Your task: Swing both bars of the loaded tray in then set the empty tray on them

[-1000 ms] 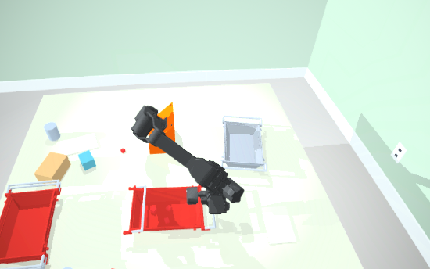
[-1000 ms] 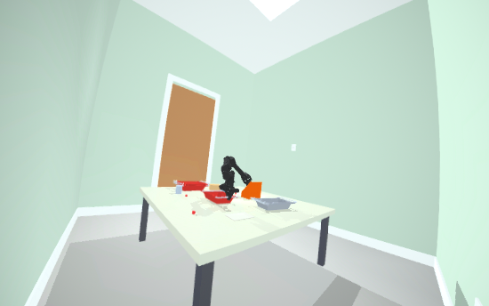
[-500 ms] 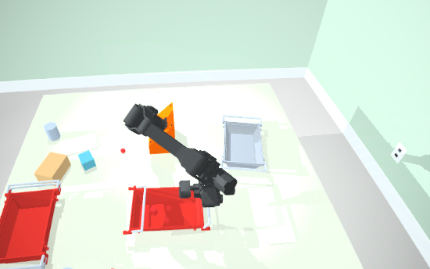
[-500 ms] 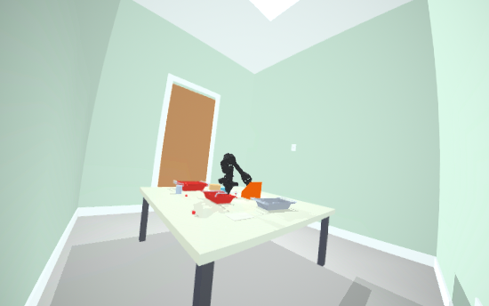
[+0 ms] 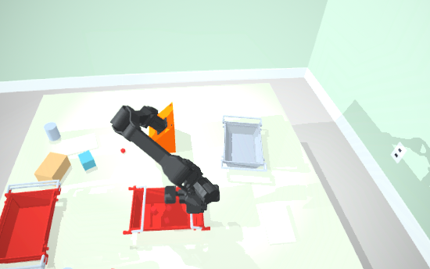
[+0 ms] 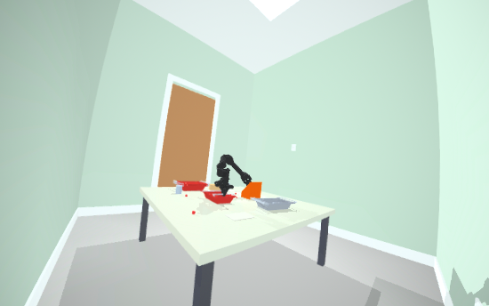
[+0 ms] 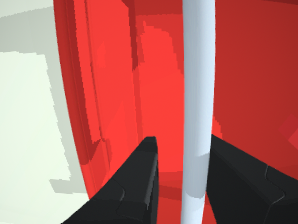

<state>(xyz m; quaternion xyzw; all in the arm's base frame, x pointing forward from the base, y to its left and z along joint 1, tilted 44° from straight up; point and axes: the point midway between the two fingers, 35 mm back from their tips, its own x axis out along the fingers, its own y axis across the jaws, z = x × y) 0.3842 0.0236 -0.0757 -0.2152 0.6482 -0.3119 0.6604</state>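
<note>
The loaded red tray stands mid-table, with small red blocks inside. Its left wire bar lies across the top near the left end. Its right wire bar stands in over the tray, inside the right end wall. My gripper points down there, its fingers a little apart on either side of this bar, with a gap at the left finger; it is open, not clamped. The arm hides part of the tray's right end. The empty red tray stands at the left, bars swung out.
A grey tray stands at the right back. An orange wedge stands by the arm base. A tan box, a blue cube and a grey-blue cylinder stand at the left back. A white plate lies at the right.
</note>
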